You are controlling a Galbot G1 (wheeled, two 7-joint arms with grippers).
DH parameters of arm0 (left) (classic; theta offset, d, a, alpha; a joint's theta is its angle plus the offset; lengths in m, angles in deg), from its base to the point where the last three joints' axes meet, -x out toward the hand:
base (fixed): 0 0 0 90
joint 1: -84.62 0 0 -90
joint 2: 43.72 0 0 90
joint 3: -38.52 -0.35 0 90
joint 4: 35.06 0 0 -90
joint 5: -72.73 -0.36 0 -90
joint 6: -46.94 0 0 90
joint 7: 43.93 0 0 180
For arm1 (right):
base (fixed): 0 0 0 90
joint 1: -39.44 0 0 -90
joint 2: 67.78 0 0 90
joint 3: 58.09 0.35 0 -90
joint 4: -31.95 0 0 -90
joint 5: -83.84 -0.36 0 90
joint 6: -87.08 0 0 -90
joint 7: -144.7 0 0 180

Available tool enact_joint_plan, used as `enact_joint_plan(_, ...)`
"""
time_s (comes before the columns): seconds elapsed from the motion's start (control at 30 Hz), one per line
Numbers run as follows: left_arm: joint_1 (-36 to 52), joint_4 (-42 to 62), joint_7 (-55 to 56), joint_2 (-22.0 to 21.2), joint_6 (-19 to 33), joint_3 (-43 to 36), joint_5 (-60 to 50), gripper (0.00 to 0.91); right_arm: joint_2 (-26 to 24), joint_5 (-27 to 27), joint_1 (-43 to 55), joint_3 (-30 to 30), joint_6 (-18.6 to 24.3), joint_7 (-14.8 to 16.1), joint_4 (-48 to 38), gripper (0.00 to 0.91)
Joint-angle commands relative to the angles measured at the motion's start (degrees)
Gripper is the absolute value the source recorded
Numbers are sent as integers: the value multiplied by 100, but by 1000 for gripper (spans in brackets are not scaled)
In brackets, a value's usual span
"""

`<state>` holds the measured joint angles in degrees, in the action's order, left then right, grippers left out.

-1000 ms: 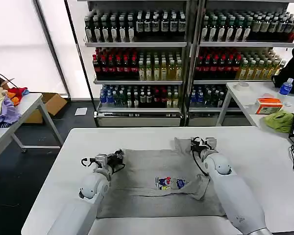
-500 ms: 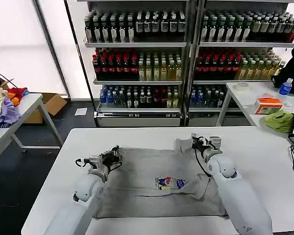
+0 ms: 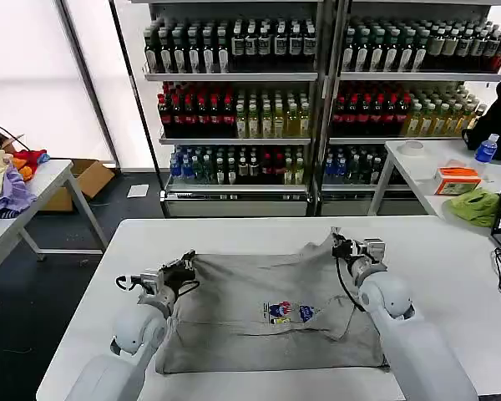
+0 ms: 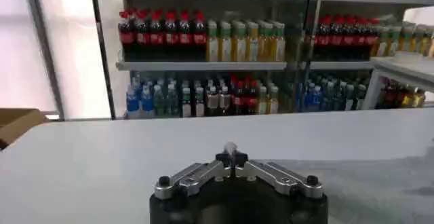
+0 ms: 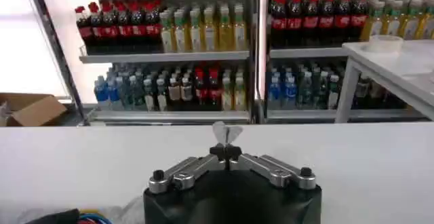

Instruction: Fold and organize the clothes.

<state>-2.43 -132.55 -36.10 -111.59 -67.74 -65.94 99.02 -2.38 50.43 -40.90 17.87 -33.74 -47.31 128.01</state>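
Note:
A light grey T-shirt [image 3: 250,288] lies spread on the white table [image 3: 234,232], its small multicoloured chest print [image 3: 284,313] facing up. My left gripper [image 3: 184,266] is shut on the shirt's far left corner, lifting it slightly. My right gripper [image 3: 341,245] is shut on the far right corner, which rises to a small peak. In the left wrist view the left gripper [image 4: 230,156] pinches a small tuft of grey fabric [image 4: 230,148]. In the right wrist view the right gripper [image 5: 226,152] holds a folded bit of grey fabric [image 5: 226,134].
Drink shelves [image 3: 317,100] stand behind the table. A side table at the left holds lilac, cream and red fabrics [image 3: 8,180]. The table at the right carries an olive-green cloth [image 3: 478,205], an orange box [image 3: 457,180] and a blue bottle [image 3: 487,148].
Both grippers have moved apart, the left one leftward and the right one rightward, pulling the shirt's far edge wider and flatter. The folded-in right side has not opened out.

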Motion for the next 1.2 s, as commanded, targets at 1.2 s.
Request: enact_joint_plan(1.2, -1536, -1191, -264, 241, -6, 397, -325, 10, -111, 429, -3374, 1377, 143, -203, 2349, 0)
